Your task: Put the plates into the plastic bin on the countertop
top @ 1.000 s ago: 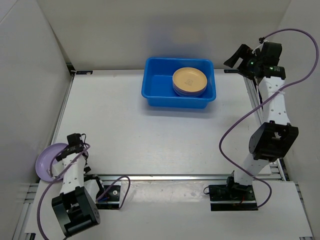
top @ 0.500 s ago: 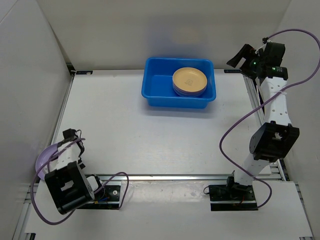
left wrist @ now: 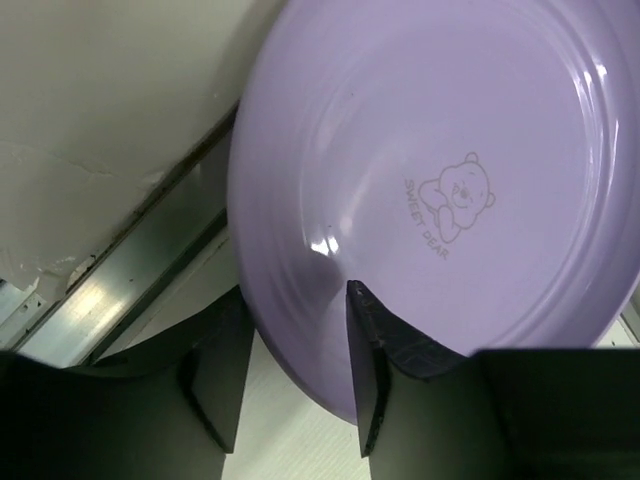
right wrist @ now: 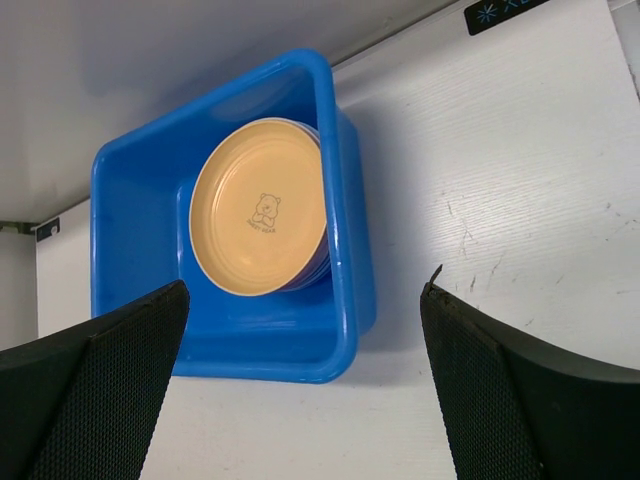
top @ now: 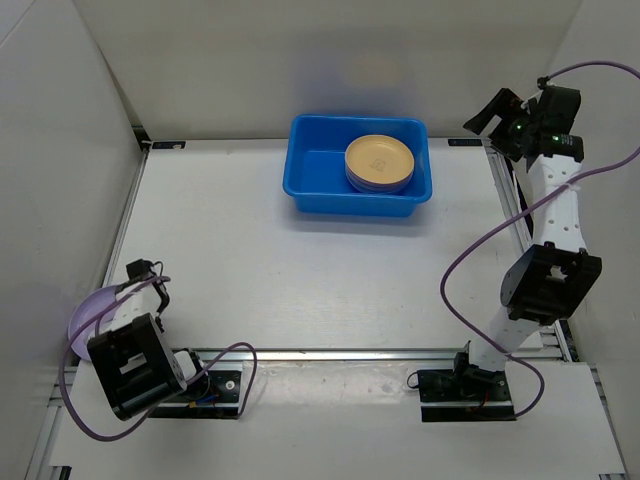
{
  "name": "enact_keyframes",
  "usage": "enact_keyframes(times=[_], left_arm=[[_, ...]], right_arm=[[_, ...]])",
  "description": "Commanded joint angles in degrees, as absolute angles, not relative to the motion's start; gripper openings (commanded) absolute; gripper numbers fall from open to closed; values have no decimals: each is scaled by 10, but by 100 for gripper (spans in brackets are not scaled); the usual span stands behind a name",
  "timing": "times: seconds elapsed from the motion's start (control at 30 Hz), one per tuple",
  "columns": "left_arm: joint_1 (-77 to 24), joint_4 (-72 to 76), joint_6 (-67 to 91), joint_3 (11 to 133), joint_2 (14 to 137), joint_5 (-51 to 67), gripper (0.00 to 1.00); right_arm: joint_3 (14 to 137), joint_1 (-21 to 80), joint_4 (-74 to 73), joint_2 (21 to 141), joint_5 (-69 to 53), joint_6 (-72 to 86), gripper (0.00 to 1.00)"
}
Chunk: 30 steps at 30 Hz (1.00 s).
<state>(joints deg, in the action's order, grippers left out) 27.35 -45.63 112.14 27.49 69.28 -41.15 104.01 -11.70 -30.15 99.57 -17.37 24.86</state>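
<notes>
The left gripper (left wrist: 295, 292), half-closed, straddles one lilac plate (left wrist: 430, 180)'s rim, grip unclear; the right gripper (right wrist: 305, 290) gapes empty facing one blue bin (right wrist: 130, 210) with one orange-topped stack (right wrist: 260, 220).

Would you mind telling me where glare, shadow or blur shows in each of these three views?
Left wrist: a small glare spot on the lilac plate, its emblem sharp. Right wrist: the bin throws a soft shadow onto the countertop. Top external: even light, no glare on the orange plate.

Bright diffuse overhead lighting, soft shadow cast beside plastic bin (right wrist: 250, 355), small glare spot seen on lilac plate (left wrist: 430, 200).
</notes>
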Motion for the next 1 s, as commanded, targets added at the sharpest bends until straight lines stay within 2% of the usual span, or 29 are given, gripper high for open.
enact_keyframes(times=[0.0, 0.07, 0.1, 0.17, 0.27, 0.3, 0.5, 0.63, 0.97], left_arm=[[281, -415, 1141, 210, 733, -322, 52], [281, -408, 1138, 202, 737, -316, 48], [281, -401, 1136, 200, 737, -316, 41], [281, -401, 1128, 204, 738, -319, 39], [281, -401, 1115, 210, 735, -313, 19], [280, -401, 1112, 210, 731, -303, 10], [273, -325, 936, 247, 728, -205, 10], [213, -292, 839, 279, 731, -157, 10], [53, -284, 687, 399, 674, -214, 10]], right_arm=[[1034, -130, -292, 969, -186, 257, 99], [1034, -134, -287, 967, -194, 264, 99], [1032, -134, -290, 967, -197, 262, 99], [1032, -135, -288, 965, -197, 264, 99], [1031, -137, -288, 958, -196, 264, 99], [1030, -137, -288, 955, -196, 264, 99], [1027, -137, -285, 953, -207, 274, 99], [1013, -137, -262, 953, -230, 288, 99], [986, -134, -234, 969, -280, 301, 98]])
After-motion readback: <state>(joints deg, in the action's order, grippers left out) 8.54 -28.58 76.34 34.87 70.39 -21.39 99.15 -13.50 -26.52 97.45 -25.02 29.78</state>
